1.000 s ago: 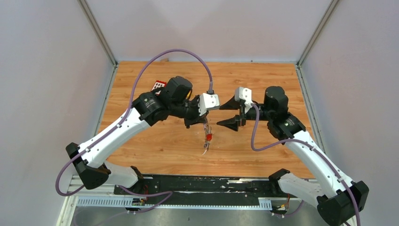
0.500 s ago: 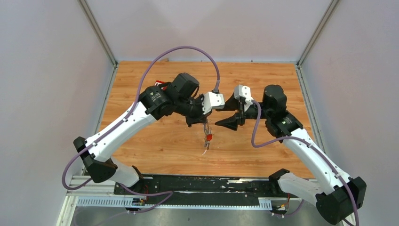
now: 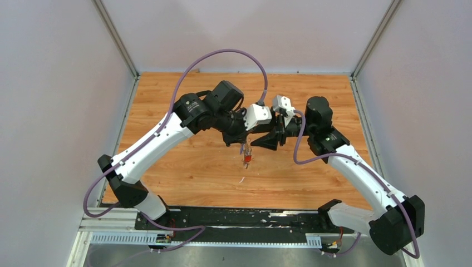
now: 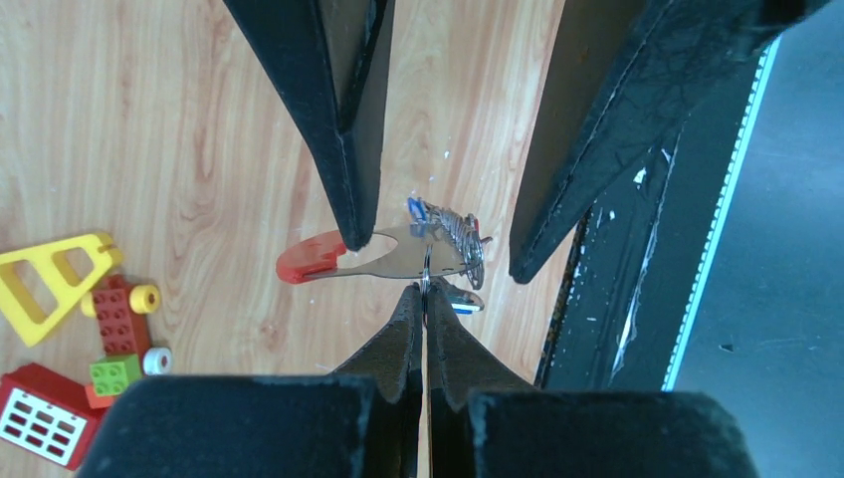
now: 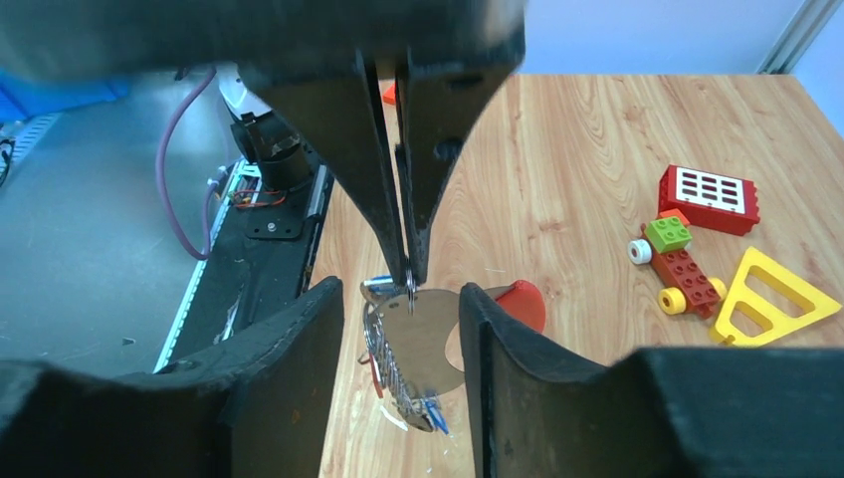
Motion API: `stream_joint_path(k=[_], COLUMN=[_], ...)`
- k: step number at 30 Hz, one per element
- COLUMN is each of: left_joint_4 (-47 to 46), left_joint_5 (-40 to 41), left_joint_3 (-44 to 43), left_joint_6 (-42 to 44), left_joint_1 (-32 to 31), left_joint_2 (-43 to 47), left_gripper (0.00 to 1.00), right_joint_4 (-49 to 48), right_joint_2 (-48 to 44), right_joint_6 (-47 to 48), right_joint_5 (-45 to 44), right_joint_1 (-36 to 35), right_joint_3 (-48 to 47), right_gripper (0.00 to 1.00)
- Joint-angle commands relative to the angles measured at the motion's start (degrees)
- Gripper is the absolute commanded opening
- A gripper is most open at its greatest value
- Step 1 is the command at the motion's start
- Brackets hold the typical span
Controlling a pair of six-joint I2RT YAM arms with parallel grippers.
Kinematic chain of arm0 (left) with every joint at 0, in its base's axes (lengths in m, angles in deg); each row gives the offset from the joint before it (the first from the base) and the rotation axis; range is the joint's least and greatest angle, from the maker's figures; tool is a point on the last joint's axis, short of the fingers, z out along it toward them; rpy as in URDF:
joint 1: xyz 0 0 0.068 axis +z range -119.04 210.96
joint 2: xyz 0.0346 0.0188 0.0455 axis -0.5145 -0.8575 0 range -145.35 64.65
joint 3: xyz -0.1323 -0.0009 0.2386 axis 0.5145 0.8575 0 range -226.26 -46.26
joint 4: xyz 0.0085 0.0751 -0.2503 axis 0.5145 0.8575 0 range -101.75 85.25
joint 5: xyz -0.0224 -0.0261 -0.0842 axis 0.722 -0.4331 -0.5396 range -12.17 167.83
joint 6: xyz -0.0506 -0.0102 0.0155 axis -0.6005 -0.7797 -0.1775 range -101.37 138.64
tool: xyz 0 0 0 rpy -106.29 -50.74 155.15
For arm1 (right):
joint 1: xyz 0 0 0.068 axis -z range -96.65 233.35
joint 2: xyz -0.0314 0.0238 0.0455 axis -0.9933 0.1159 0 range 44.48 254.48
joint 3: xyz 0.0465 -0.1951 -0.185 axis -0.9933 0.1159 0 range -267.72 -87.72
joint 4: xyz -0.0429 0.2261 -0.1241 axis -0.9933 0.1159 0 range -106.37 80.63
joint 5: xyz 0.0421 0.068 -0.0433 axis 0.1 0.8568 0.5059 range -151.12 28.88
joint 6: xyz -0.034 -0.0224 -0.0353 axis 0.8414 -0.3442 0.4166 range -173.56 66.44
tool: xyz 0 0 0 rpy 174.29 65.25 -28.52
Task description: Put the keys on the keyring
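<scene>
The keyring hangs in mid-air above the wooden table. It is a flat silver tab with a red end, a thin wire ring and a coiled chain. My left gripper is shut on the wire ring at the top of the tab. Small keys dangle from the chain, one blue-headed and one with a red head. My right gripper is open, with one finger on each side of the hanging keyring and a gap on the chain side. From above, both grippers meet at the keyring.
Toys lie on the table to the left: a yellow triangular frame, a red block with white buttons and small red, green and yellow bricks. The black base rail runs along the near table edge.
Both arms have moved toward each other. My left gripper held the keyring in about the same place. My right gripper slid left around it and its jaws narrowed.
</scene>
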State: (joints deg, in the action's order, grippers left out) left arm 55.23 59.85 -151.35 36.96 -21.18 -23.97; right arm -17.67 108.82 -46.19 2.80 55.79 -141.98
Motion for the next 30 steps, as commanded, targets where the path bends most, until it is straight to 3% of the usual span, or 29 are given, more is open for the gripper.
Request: stream_joint_path(k=[1, 11, 23, 30], left_joint_4=[0.17, -3.73, -5.43, -6.63], left_joint_5=[-2.25, -3.61, -3.92, -3.51], left_joint_3=[-2.11, 0.06, 2.16, 3.72], left_joint_6=[-2.56, -4.17, -4.06, -3.81], left_joint_1=[-0.37, -0.42, -0.36, -0.42], left_joint_2=[-0.12, 1.68, 2.85, 4.33], left_gripper=[0.0, 0.0, 0.0, 0.0], right_joint_4=[-4.21, -5.77, -5.19, -2.46], right_joint_2=[0.43, 1.82, 2.08, 1.44], right_joint_6=[-2.82, -3.9, -3.05, -0.04], right_joint_5=[2.83, 3.82, 4.09, 3.72], right_joint_1=[-0.05, -0.05, -0.09, -0.12], right_joint_3=[0.1, 0.92, 0.91, 0.91], right_gripper=[0.44, 0.36, 0.17, 0.17])
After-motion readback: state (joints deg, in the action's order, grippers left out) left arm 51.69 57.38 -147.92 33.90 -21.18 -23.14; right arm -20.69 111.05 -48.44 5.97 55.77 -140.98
